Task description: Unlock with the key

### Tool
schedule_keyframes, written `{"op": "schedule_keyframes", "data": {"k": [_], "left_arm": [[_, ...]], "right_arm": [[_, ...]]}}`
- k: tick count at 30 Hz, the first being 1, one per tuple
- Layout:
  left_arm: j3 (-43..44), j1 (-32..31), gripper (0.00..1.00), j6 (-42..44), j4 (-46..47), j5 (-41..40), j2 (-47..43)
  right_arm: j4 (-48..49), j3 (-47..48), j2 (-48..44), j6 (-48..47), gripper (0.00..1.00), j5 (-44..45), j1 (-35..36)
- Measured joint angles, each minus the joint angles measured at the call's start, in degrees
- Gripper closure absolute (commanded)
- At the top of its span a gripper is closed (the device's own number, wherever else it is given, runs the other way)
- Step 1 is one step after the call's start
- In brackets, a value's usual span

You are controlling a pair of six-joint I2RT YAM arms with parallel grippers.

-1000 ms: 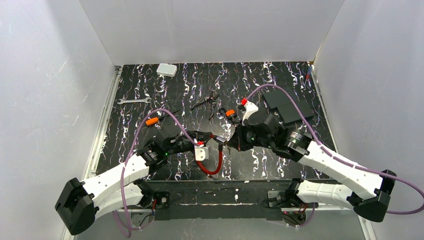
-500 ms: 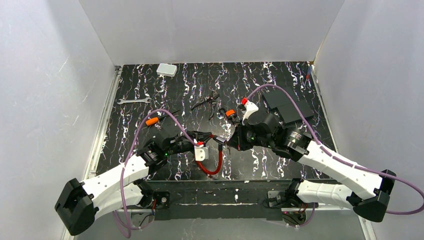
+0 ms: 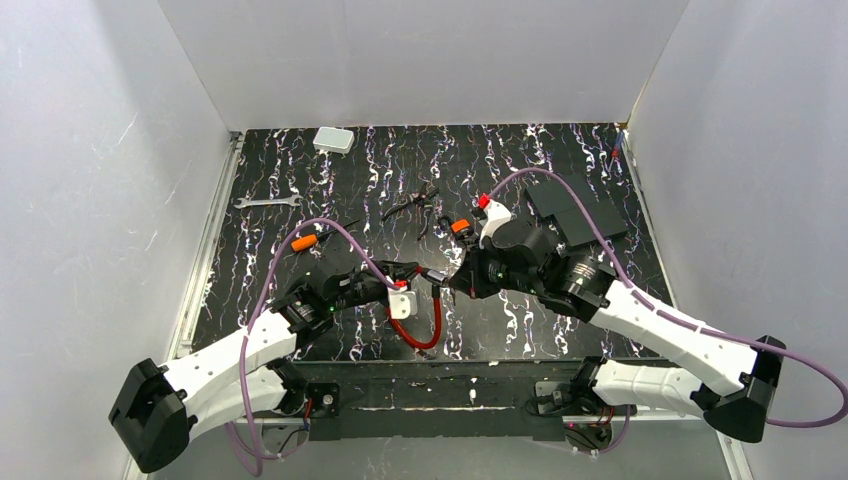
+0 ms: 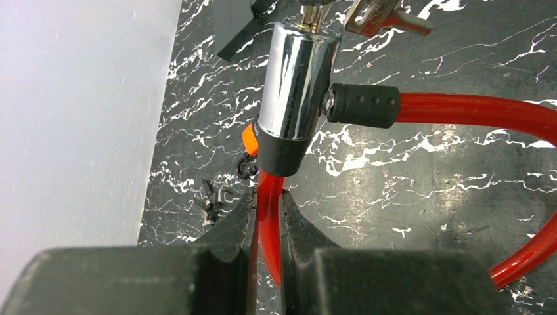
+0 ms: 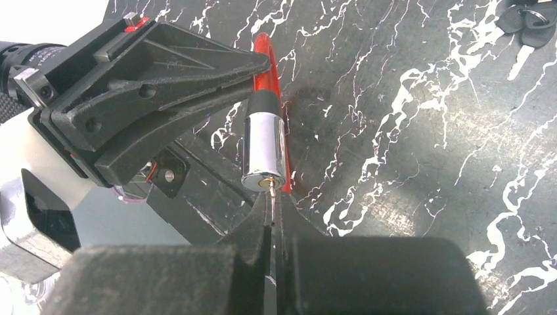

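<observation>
My right gripper (image 5: 274, 228), pinched narrow on the key (image 5: 271, 209), holds the blade along the cylinder's (image 5: 264, 151) long axis with its tip at the keyway straight ahead, while my left gripper (image 4: 266, 211) clamps the cable (image 4: 460, 108) just below the cylinder.

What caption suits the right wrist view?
Right gripper holds the key at the chrome lock; left gripper clamps the red cable.
</observation>
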Motion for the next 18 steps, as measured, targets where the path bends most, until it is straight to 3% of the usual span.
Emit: {"op": "schedule_keyframes", "data": {"k": [10,18], "left_arm": [[-0.2,0.2,1.0,0.0,-0.3,-1.1,0.0],[-0.3,0.2,1.0,-0.2,-0.8,-1.2,-0.8]], "right_arm": [[1.2,-0.1,0.6,3.7,0.99,0.3,-1.7],[6.1,-2.7,0.1,1.4,0.99,-8.7,-5.2]]}}
